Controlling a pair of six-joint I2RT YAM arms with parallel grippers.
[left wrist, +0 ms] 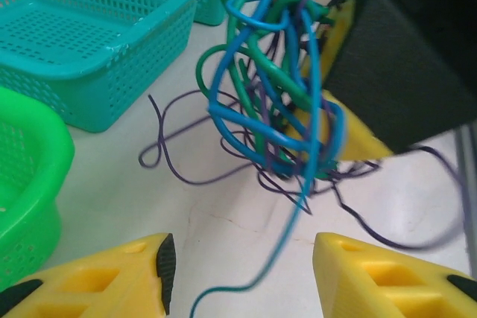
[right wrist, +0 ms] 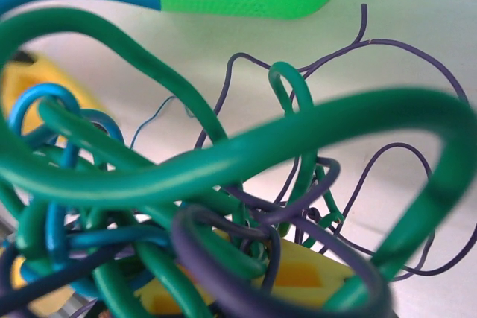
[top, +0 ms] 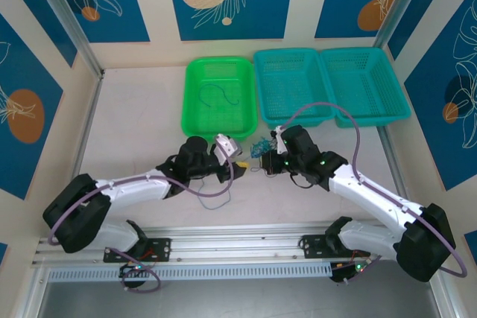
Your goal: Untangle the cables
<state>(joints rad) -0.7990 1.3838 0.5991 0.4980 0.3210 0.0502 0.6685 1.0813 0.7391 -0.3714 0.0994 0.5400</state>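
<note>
Well, the clump of cables [top: 260, 148] hangs mid-table, just on the near side of the green basket [top: 195, 109]. It is pinched in the right gripper [top: 268, 158], whose jaws are pressed tight on the knot. The left gripper [left wrist: 238, 273] sits just left of it, jaws spread and gripping nothing. From those jaws the tangle lies straight ahead. One blue strand [left wrist: 270, 258] trails out of it, running lengthwise into the gap between the yellow fingers [left wrist: 134, 277]. I'd judge the next pinch turns on that tail.
</note>
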